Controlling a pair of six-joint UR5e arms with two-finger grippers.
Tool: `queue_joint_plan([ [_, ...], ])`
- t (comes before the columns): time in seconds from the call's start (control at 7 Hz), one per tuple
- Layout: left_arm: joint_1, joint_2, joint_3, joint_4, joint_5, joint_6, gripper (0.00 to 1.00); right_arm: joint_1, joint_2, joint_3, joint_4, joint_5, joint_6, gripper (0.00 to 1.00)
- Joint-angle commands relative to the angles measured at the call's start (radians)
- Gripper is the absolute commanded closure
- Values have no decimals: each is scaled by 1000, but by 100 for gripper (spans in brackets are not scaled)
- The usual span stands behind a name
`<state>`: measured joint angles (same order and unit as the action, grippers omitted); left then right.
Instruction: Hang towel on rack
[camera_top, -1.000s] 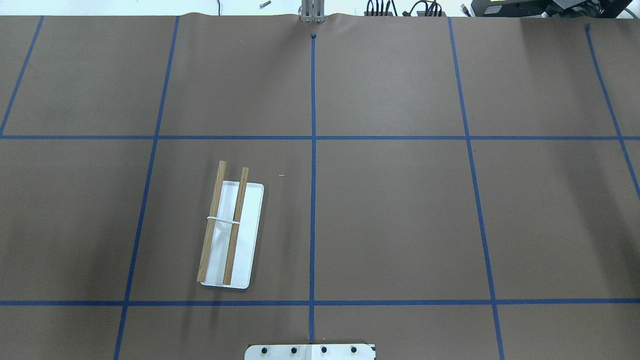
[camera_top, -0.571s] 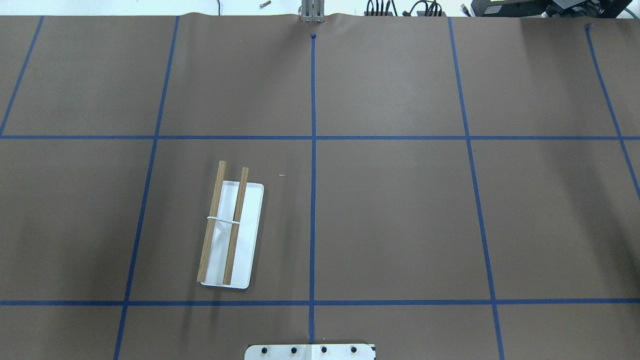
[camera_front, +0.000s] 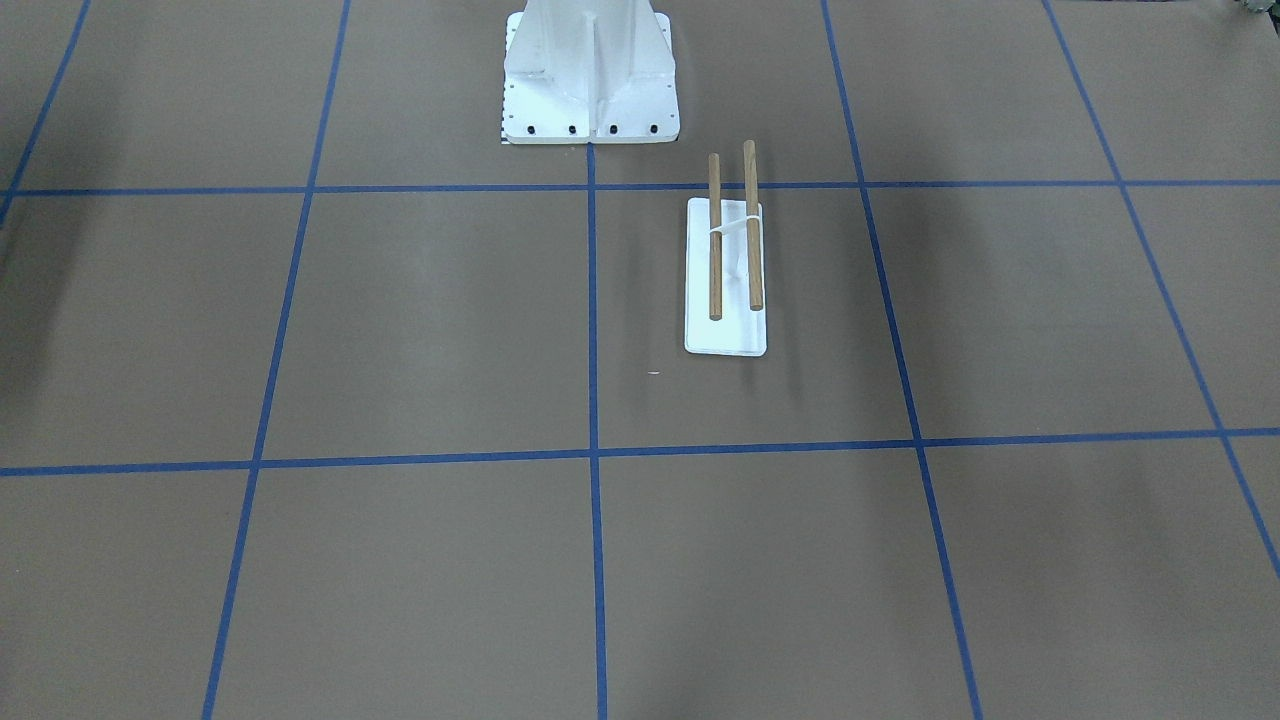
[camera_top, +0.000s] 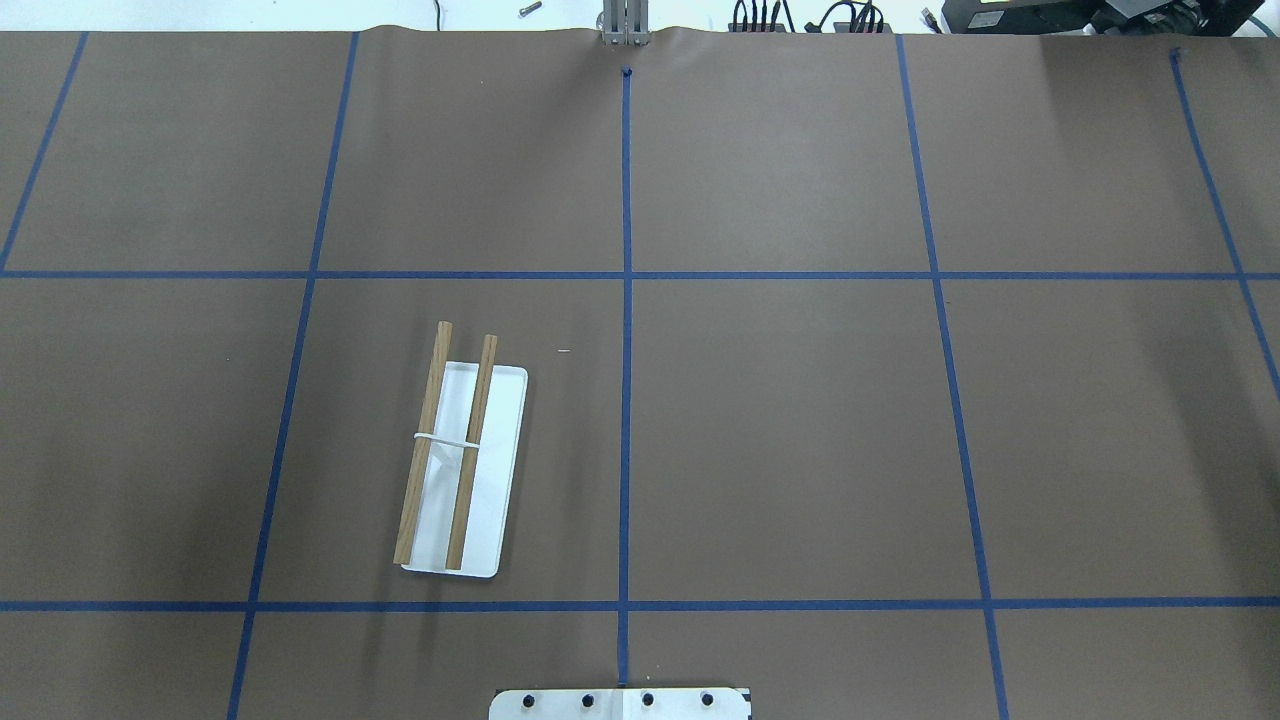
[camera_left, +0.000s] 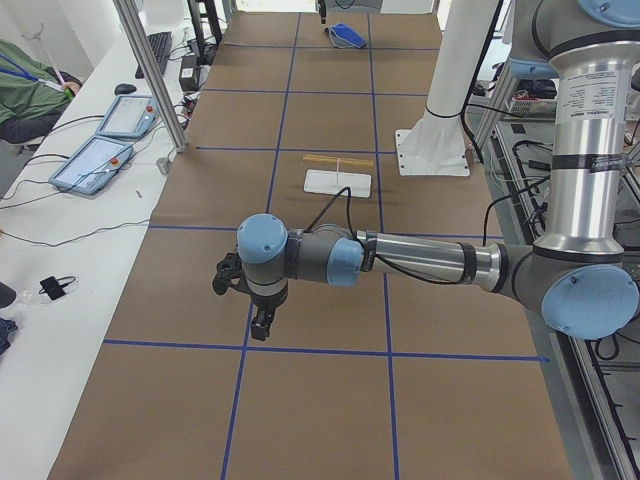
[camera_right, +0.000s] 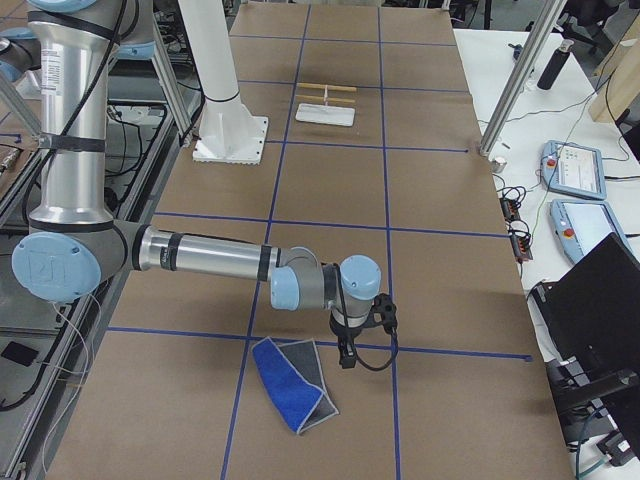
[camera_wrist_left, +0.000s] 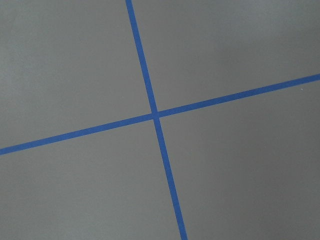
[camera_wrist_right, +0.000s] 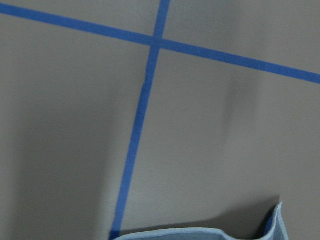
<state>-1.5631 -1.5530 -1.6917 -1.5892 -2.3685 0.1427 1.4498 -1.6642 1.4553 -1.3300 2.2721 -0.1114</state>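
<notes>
The towel (camera_right: 290, 385), bright blue with a grey side folded over, lies crumpled on the brown table at the robot's right end; its edge shows in the right wrist view (camera_wrist_right: 200, 234) and far off in the exterior left view (camera_left: 347, 35). The right gripper (camera_right: 347, 358) hangs just beside the towel; I cannot tell if it is open or shut. The rack (camera_top: 460, 470), a white base with two wooden rods, stands left of centre (camera_front: 727, 270) (camera_left: 338, 178). The left gripper (camera_left: 260, 325) hovers over bare table near a tape crossing; its state cannot be told.
The robot's white pedestal (camera_front: 590, 70) stands at the table's near edge, close to the rack. Blue tape lines grid the brown paper. Control tablets (camera_left: 100, 150) and a metal post (camera_right: 510, 90) stand along the operators' side. A seated person (camera_left: 25, 95) is at that side.
</notes>
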Motion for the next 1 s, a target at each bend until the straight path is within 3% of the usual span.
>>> queue_joint_plan([
  [0.0,0,1,0,0,0,0,2,0,7,-243,245,61,-31,0],
  [0.29,0,1,-2,0,-2,0,2,0,9,-306,265,66,-33,3],
  [0.43,0,1,-2,0,0,0,2,0,9,-305,265,64,-33,24],
  [0.57,0,1,0,0,0,0,2,0,11,-303,265,63,-36,75],
  [0.71,0,1,0,0,0,0,2,0,9,-305,265,50,-37,100],
  [0.86,0,-1,0,0,0,0,2,0,11,-303,265,32,-37,100],
])
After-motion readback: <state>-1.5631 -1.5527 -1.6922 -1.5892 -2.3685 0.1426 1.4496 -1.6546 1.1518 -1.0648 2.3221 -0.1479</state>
